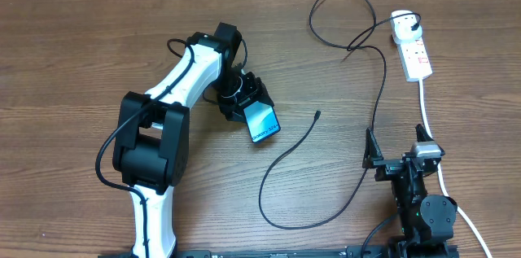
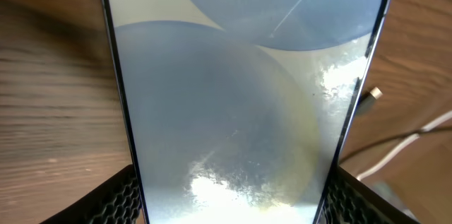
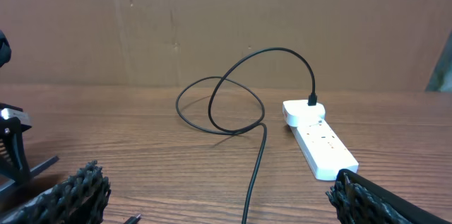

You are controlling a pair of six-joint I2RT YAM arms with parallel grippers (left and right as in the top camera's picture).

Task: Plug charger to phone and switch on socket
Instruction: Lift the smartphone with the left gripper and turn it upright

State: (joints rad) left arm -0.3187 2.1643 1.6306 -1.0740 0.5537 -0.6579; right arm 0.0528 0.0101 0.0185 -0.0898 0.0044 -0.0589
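Observation:
My left gripper (image 1: 248,99) is shut on the phone (image 1: 262,121), holding it by one end with its teal screen up, near the table's middle. In the left wrist view the phone (image 2: 240,97) fills the frame between the two fingers. The charger's thin black cable (image 1: 378,87) loops across the table; its connector tip (image 1: 317,113) lies free to the right of the phone, and its white plug head (image 1: 400,20) sits in the socket (image 1: 413,53) at the far right. My right gripper (image 1: 399,159) is open and empty near the front edge; its view shows the cable (image 3: 258,160) and socket (image 3: 321,143).
The socket's thick white cord (image 1: 431,124) runs down past the right arm towards the front right corner. The left arm's white and black body (image 1: 163,128) lies across the left middle of the wooden table.

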